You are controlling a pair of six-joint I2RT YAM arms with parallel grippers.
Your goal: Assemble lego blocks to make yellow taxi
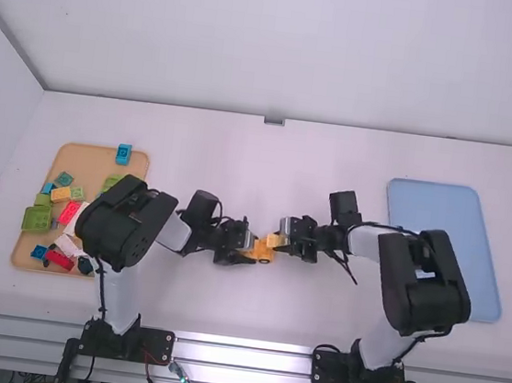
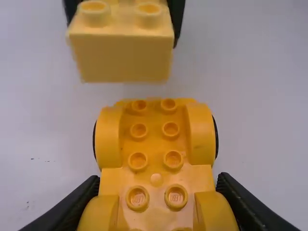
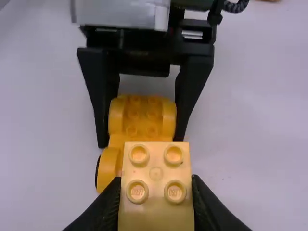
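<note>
"So, where's the trouble?"

"The left tool [image 2: 159, 185] clamps the orange car base [image 2: 155, 144] mid-counter [image 1: 252, 311]; the right tool [image 3: 156, 185] grips the yellow block [image 3: 155, 162] near it. Lowered askew, the block could miss the base's studs [image 2: 171, 129] and skew it."

"Any writing?"

"Tiny raised marks [image 3: 174, 191] on the block's studs [image 3: 139, 154], too small for me."
</note>
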